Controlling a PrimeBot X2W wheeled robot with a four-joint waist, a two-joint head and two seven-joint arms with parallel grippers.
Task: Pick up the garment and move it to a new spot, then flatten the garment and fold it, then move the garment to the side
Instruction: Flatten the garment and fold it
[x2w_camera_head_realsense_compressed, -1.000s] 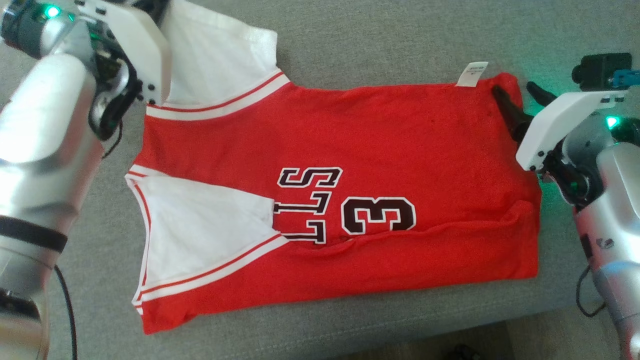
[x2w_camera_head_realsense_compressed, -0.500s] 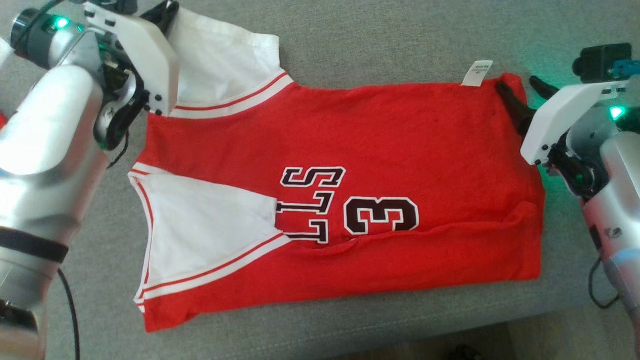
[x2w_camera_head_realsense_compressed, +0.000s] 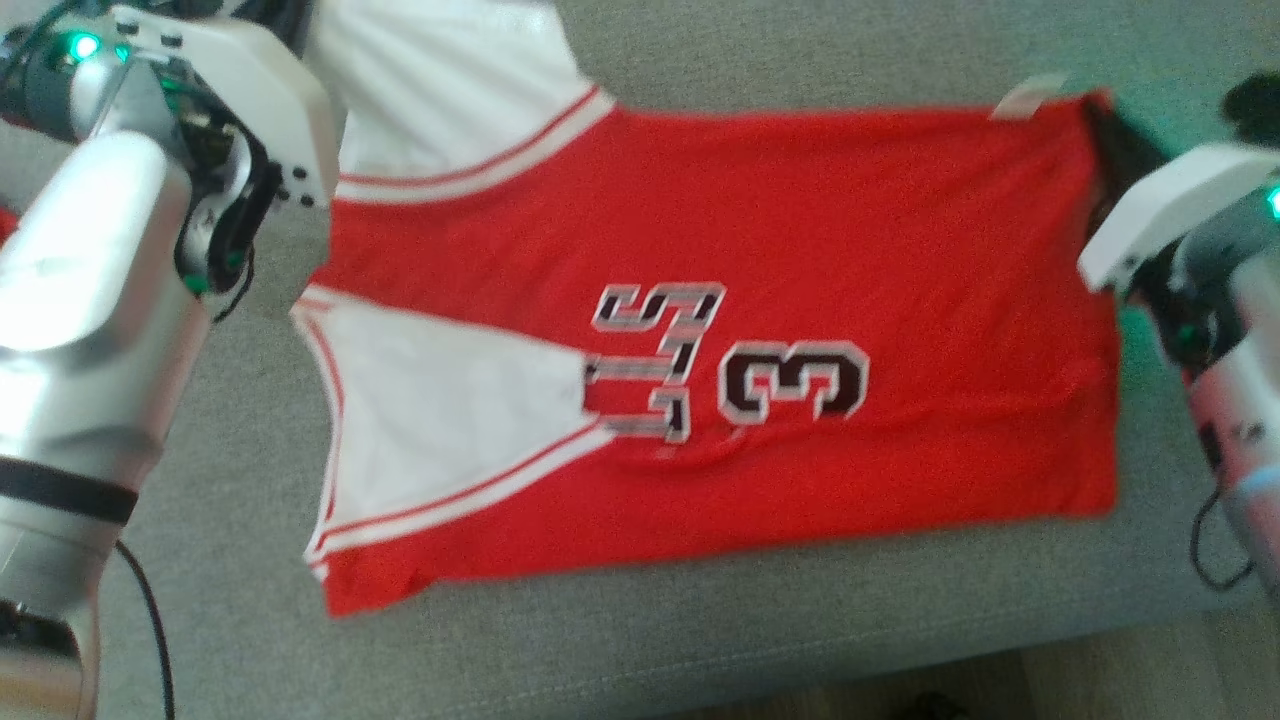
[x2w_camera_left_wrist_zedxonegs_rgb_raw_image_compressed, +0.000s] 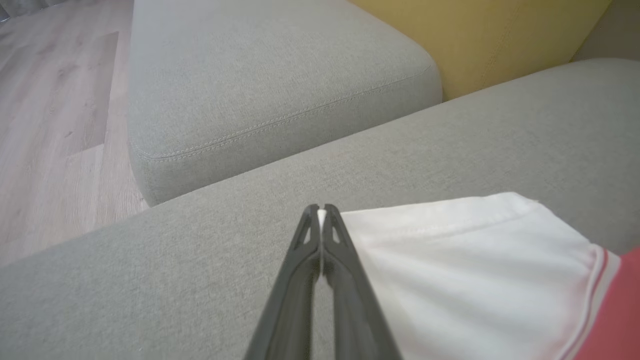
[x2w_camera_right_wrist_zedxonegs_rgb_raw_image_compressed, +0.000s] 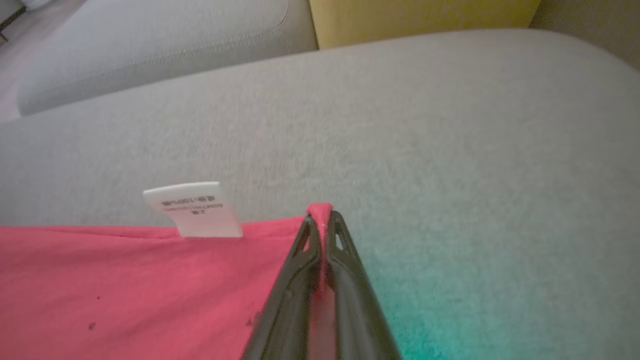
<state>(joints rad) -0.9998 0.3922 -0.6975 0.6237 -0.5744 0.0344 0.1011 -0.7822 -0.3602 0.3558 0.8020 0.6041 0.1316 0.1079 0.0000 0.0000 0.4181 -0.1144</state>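
Head view: the red-and-white garment lies spread across the grey sofa seat, with its white sleeves toward the robot's left and its red hem toward the right. One arm reaches to each far corner. The picture is blurred, so the contact itself reads poorly here. With both far corners taken, the step in hand looks like a pull or fold of the far edge. To do it well, the two arms should rise together at the same height and pace. That keeps the edge between them taut and lets the cloth travel as one flat sheet rather than sagging in the middle.

Left wrist view: the left jaws are closed flat, and the dark fingers meet along their length. A sliver of white cloth shows between the tips, at the corner of the white sleeve. The bite is thin and right at the tips, so a sharp tug could slip it free, and a gentle start is wiser.

Right wrist view: the right jaws are closed on the red hem corner, which pokes up between the tips just beside the white care label. More cloth sits in this pinch. The label should end up inside the fold, and the hem should be drawn straight, not twisted.
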